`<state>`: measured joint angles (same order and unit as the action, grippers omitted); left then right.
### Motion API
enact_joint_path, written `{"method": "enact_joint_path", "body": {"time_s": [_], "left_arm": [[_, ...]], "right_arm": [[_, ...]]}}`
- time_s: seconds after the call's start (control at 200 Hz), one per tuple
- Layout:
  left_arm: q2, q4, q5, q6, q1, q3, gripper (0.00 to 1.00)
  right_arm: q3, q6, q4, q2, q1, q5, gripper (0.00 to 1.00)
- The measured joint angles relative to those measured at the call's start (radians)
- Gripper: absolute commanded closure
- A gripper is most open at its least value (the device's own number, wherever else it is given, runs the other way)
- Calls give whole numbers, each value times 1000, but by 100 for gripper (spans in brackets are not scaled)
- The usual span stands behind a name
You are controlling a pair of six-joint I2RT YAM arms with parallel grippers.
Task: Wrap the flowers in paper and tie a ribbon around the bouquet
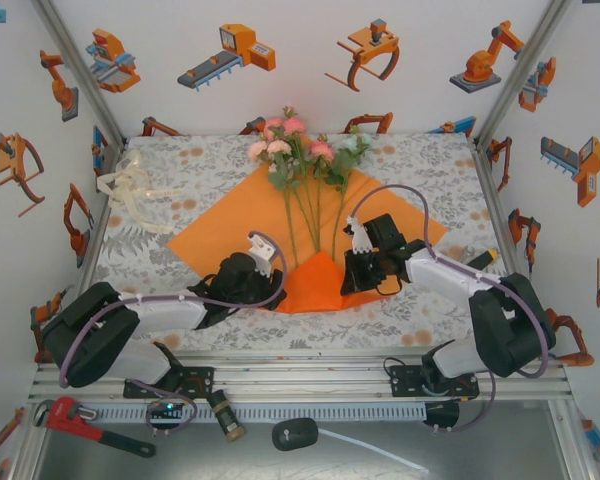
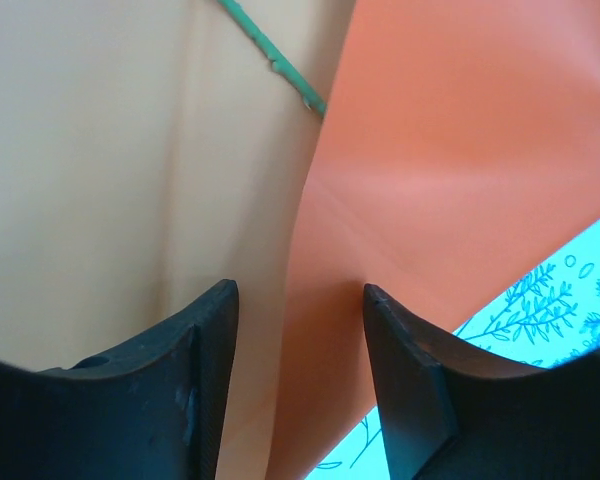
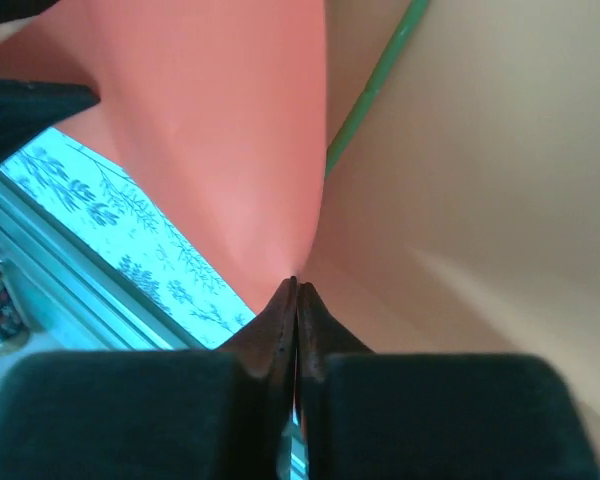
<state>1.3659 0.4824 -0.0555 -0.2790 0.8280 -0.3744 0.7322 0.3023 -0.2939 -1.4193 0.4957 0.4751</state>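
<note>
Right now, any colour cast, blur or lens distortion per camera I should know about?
Top external: even light, sharp, paper uniformly orange, frame posts splay from the wide lens. Left wrist: the same paper reads washed-out beige on the left, tablecloth tinted cyan, flower stem soft. Right wrist: beige wash on the right, closed fingertips dark and blurred.

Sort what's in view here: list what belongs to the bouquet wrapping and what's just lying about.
For the job:
flowers
orange paper
ribbon

Just lying about, on the near ledge:
red wrench
black-headed tool with a white handle
small brass-tipped cylinder
</note>
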Motion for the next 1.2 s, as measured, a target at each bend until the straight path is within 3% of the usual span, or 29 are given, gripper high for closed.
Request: {"method": "enact_joint_path", "body": {"time_s": [0.08, 0.21, 0.431, 0.571, 0.736, 0.871, 0.986, 1.201], "left_arm": [[-10, 20, -53, -15, -22, 19, 64], [-19, 48, -122, -36, -39, 33, 100], [-54, 93, -173, -45, -58, 49, 100], [-129, 81, -193, -75, -58, 77, 100], [-355, 2, -185, -129, -8, 127, 100], [-530, -76, -120, -131, 33, 137, 100], [-542, -87, -63, -125, 35, 137, 100], [-387, -34, 14, -120, 35, 136, 98]], "right_arm": [[1, -3, 21, 0, -2, 0, 100], [1, -3, 42, 0, -7, 0, 100], [-1, -6, 59, 46, -26, -8, 100], [-76, -6, 94, 159, -29, 9, 100], [-231, 33, 127, 386, -27, 45, 100], [-254, 52, 143, 501, -24, 45, 100], [-209, 45, 159, 445, -19, 32, 100], [-107, 2, 181, 229, -16, 6, 100]]}}
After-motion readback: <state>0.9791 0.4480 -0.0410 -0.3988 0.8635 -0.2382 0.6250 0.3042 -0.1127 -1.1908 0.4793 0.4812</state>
